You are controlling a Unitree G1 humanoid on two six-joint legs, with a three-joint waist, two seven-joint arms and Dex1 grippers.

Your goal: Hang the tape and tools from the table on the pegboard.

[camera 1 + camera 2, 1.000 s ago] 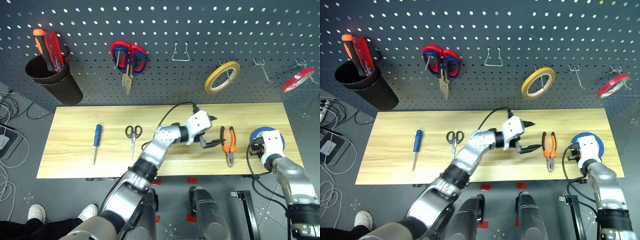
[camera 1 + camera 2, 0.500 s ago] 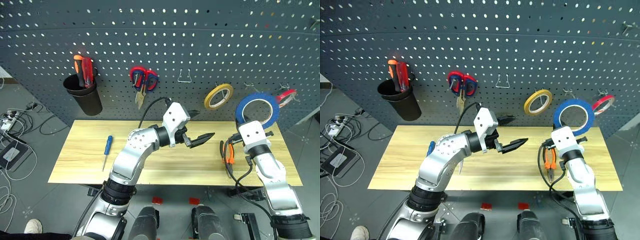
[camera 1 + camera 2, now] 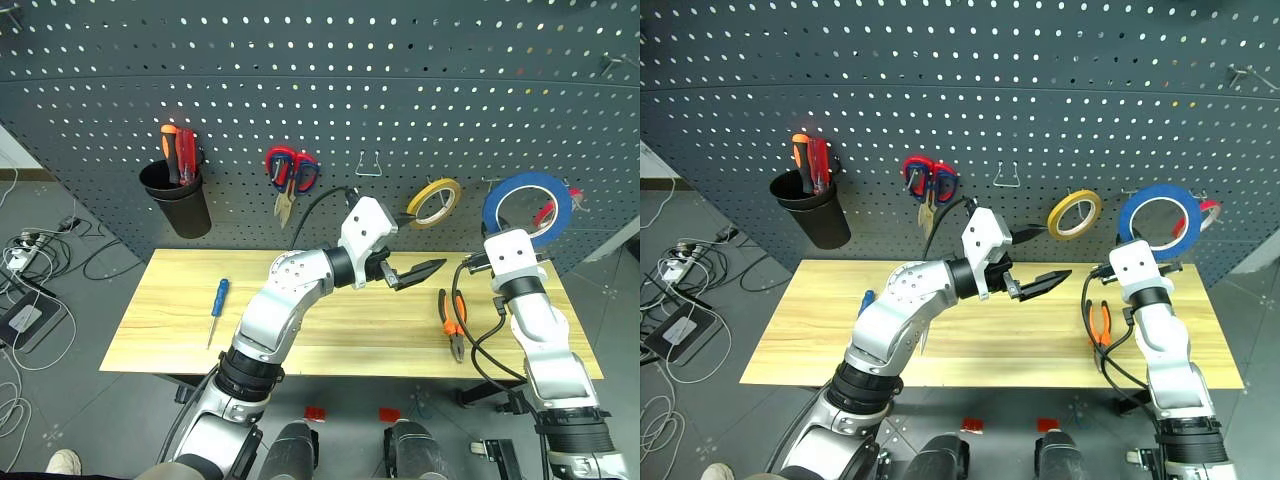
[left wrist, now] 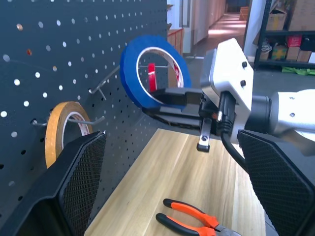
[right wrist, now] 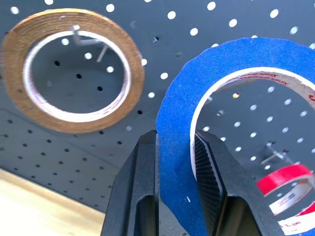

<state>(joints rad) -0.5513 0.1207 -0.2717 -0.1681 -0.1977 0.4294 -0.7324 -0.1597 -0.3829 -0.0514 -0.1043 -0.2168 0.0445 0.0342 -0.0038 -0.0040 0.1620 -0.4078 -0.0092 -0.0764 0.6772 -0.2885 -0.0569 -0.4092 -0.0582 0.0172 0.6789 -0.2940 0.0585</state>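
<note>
blue tape (image 3: 527,206) rides upright in the right end effector (image 5: 174,162), its 2 fingers pinched on the ring's lower band, one inside the hole and one outside. the ring hangs off the surface (image 3: 150,330), close before the pegboard (image 3: 300,90) at far right, between the yellow roll (image 3: 434,201) to its left and the red roll (image 3: 548,212) just behind its right edge. a bare hook (image 4: 101,84) juts from the board beside the ring; judging by this, the hole must slide onto it. the left end effector (image 3: 418,272) points right, spread wide and empty, above the pliers (image 3: 452,322); the screwdriver (image 3: 216,305) lies far left.
</note>
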